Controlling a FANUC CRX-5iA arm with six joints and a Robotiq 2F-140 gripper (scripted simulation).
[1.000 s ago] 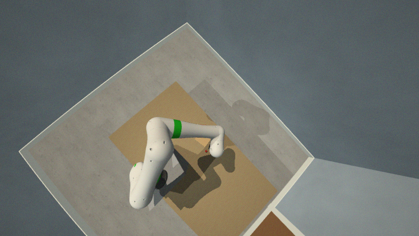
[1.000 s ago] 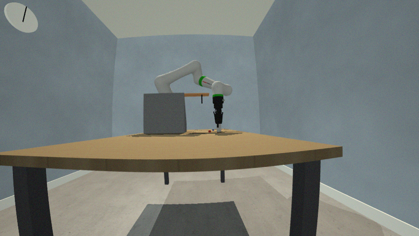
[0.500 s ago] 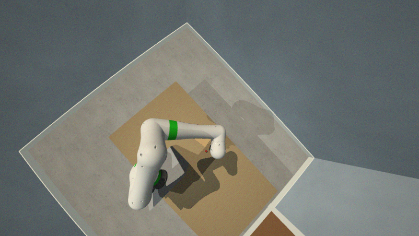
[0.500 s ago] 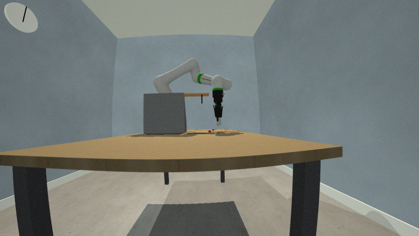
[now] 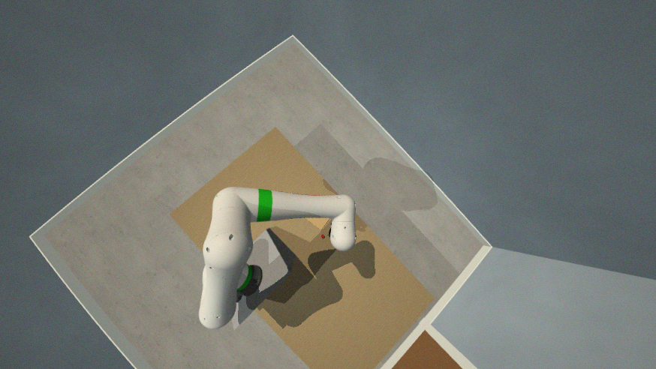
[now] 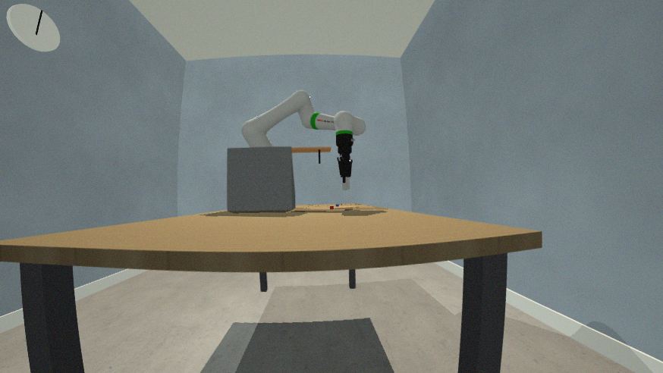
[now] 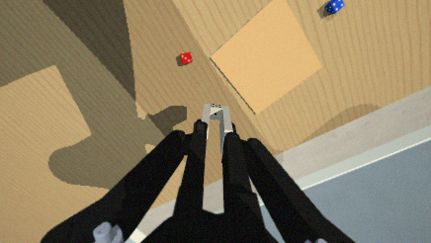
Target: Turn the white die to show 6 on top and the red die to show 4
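The gripper's fingers cover most of the white die point(image 7: 215, 110). The red die point(image 7: 186, 58) is too small to count pips.

wooden table point(image 6: 278, 240) | grey block point(image 6: 259, 178) on it | wall clock point(image 6: 32, 27) | grey floor point(image 5: 114, 220)
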